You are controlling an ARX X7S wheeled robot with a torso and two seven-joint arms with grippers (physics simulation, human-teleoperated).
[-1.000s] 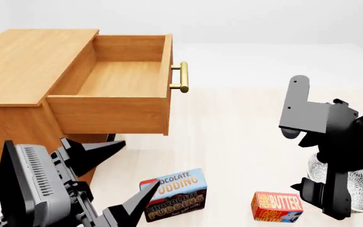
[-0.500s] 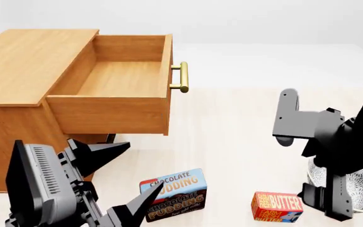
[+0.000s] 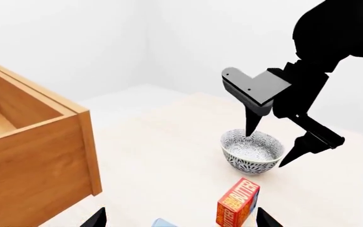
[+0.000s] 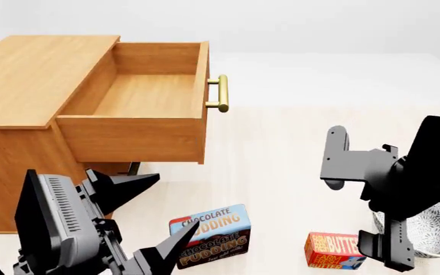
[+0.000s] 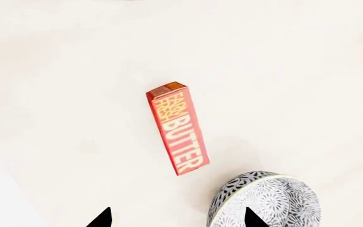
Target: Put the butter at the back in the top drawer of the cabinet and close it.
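The right gripper [image 3: 281, 144] hangs above the floor with its two black fingers spread apart and nothing between them. From its wrist camera the butter [image 5: 177, 134] lies on the pale floor ahead of the fingertips [image 5: 99, 218], out of their reach and untouched, and a patterned bowl [image 5: 264, 200] sits just beside the box's near end, by one fingertip. In the head view the butter [image 4: 334, 251] stands just to the inner side of this gripper, the bowl [image 4: 434, 231] partly hidden behind the arm.

The left gripper [image 4: 155, 215] is also spread wide and empty, low at the near side. A chocolate pudding box [image 4: 211, 235] stands just beyond its fingers, between it and the butter. Farther off, the cabinet [image 4: 29, 91] has its top drawer [image 4: 147, 97] pulled out, showing bare wood inside, its brass handle [image 4: 219, 93] facing the right arm's side.
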